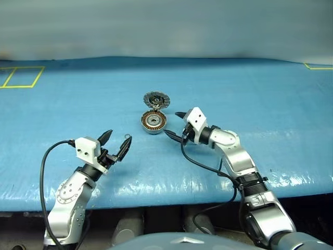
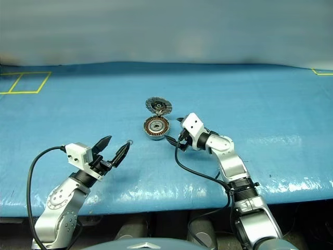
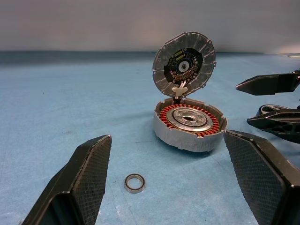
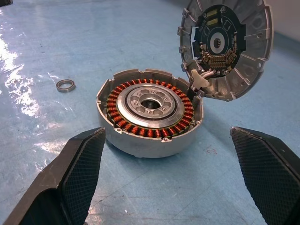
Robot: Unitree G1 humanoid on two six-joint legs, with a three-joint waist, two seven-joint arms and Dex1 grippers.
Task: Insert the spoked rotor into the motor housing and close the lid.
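The motor housing (image 1: 154, 122) lies on the blue table, its inside ringed with copper windings (image 4: 183, 123). A silver wheel with a central hub, the spoked rotor (image 4: 149, 104), sits inside the windings. The lid (image 1: 156, 99) stands tilted up at the housing's far edge, its dark inner face (image 4: 220, 44) towards me. My right gripper (image 1: 174, 124) is open just right of the housing, both fingers pointing towards it, not touching it. My left gripper (image 1: 117, 140) is open and empty, hovering to the near left of the housing.
A small loose metal ring (image 3: 134, 182) lies on the table between my left gripper and the housing. Yellow tape lines (image 1: 21, 77) mark the far left of the table. The table's front edge (image 1: 156, 200) runs just under both arms.
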